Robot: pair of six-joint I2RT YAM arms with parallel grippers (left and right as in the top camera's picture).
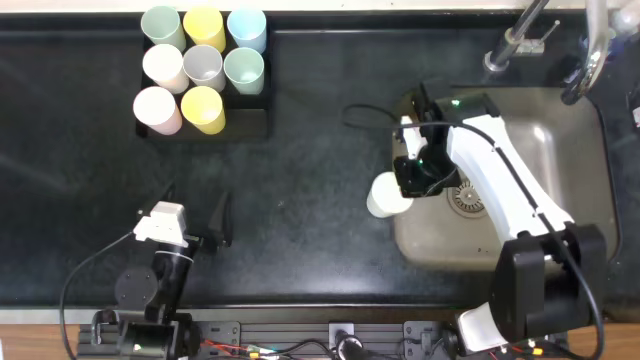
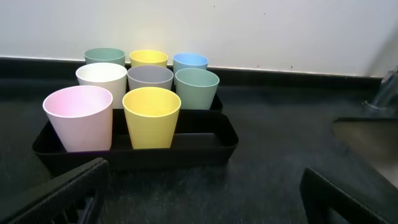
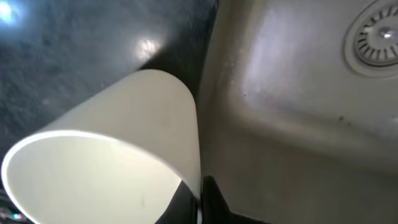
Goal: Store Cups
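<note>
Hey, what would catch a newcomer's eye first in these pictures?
Eight pastel cups stand packed in a black tray at the back left of the counter. Over the left rim of the sink, the right end effector grips a tilted white cup.

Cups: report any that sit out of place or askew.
One does: the white cup is tipped sideways in the right tool, at the left rim of the sink, apart from the rest. The eight cups in the black tray stand upright in tidy rows.
</note>
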